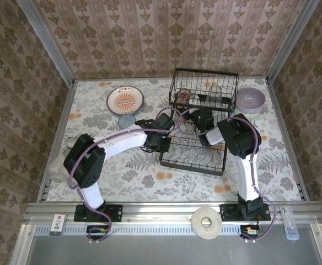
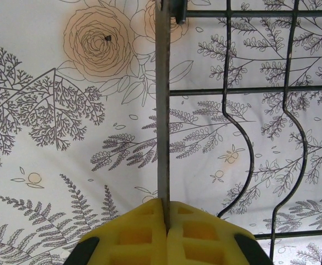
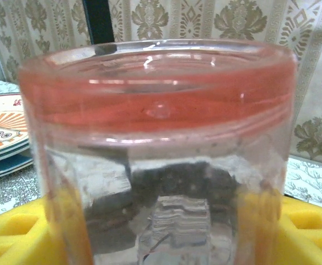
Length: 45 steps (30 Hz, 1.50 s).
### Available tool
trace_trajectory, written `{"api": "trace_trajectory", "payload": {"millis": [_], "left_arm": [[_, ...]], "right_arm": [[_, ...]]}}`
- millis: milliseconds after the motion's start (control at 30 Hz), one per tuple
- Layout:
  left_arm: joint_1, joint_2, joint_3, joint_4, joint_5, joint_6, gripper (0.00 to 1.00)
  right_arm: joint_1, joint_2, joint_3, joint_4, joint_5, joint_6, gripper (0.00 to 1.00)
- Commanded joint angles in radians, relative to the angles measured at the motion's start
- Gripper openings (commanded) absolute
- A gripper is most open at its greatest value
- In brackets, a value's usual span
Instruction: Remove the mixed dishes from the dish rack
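Note:
The black wire dish rack (image 1: 205, 88) stands right of centre, its slotted shelf (image 1: 194, 153) toward me. My left gripper (image 1: 160, 141) is at the shelf's left edge. In the left wrist view its yellow fingers (image 2: 133, 234) are shut on a thin grey rack bar (image 2: 163, 110). My right gripper (image 1: 203, 119) hangs over the rack's middle. Close up, a clear pinkish glass tumbler (image 3: 155, 138) stands between its yellow fingers (image 3: 310, 232), held. One more tumbler sits in the basket. An orange-centred plate (image 1: 125, 100) and a lilac bowl (image 1: 251, 99) rest on the table.
A small grey-blue dish (image 1: 127, 121) lies by the orange plate. A roll of tape (image 1: 207, 222) sits on the front rail and a cloth (image 1: 56, 165) lies at the table's left edge. Wallpapered walls close three sides. Stacked plates (image 3: 4, 138) appear beyond the tumbler.

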Motion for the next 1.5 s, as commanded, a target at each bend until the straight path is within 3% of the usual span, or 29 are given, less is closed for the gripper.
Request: {"api": "trace_trajectory", "payload": {"millis": [0,500,1333,1467], "left_arm": [[0.037,-0.009,-0.001,0.137,-0.029,0.001,0.0],[0.036,0.007,0.041,0.111,-0.04,0.016,0.0],[0.023,0.042,0.136,0.078,-0.062,0.025,0.0],[0.016,0.055,0.152,0.077,-0.066,0.024,0.0]], "right_arm": [[-0.004,-0.073,-0.019,-0.063,-0.214,-0.152,0.32],[-0.034,0.032,-0.01,0.035,-0.383,-0.394,0.33],[-0.011,-0.017,-0.041,0.06,-0.465,-0.373,0.3],[0.013,-0.02,-0.046,0.057,-0.424,-0.336,0.29]]}}
